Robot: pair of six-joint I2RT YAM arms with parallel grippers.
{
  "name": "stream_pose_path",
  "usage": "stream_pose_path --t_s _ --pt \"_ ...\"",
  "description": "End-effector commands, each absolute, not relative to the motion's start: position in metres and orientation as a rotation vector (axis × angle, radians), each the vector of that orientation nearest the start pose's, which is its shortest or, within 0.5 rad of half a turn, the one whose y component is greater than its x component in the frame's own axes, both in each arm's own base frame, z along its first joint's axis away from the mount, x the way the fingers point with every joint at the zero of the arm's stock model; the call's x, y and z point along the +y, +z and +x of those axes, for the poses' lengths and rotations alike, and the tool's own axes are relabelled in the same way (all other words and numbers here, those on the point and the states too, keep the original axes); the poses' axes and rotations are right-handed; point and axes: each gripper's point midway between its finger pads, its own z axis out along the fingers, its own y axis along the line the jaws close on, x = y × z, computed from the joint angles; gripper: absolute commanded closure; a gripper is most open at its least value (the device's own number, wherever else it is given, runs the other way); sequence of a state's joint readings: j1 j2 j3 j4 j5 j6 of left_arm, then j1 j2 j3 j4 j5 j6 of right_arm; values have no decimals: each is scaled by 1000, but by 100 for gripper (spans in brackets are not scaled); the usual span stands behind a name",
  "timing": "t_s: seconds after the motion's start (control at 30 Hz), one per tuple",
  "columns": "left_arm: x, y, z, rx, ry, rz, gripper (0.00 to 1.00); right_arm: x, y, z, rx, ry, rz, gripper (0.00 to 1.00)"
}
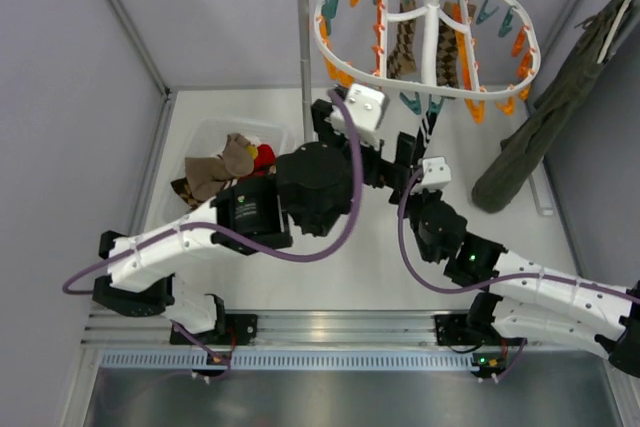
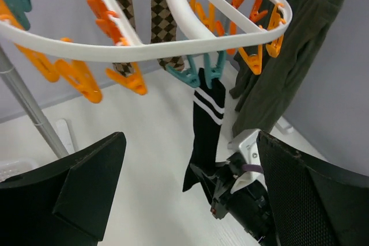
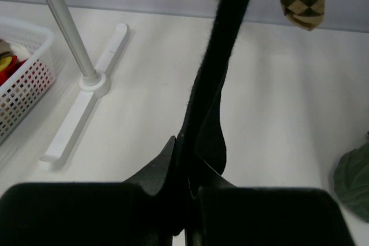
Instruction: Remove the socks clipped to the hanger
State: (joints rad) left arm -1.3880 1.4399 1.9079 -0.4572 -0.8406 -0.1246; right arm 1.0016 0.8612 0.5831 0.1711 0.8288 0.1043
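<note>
Right gripper [image 3: 183, 171] fingers, nearest of all, are clamped tight on the lower part of a black sock [image 3: 228, 56] with white stripes. Its cuff hangs from a teal clip [image 2: 210, 70] on the near rim of the hanger [image 2: 173, 44]. The step in hand looks like the pull-off: next would be a steady downward tug to slip the cuff free, then a carry to the left. The left gripper [image 2: 190, 159] gapes fully open just below the hanger, holding nothing. Two argyle socks [image 2: 164, 15] dangle from clips farther in. A white basket [image 1: 215, 127] at the table's left holds a heap of tan socks [image 1: 225, 167] and something red.
</note>
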Motion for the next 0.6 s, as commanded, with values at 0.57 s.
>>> stream_pose_path --t_s 0.57 --pt "-404 472 258 1606 -467 331 7 206 274 242 1585 258 -72 100"
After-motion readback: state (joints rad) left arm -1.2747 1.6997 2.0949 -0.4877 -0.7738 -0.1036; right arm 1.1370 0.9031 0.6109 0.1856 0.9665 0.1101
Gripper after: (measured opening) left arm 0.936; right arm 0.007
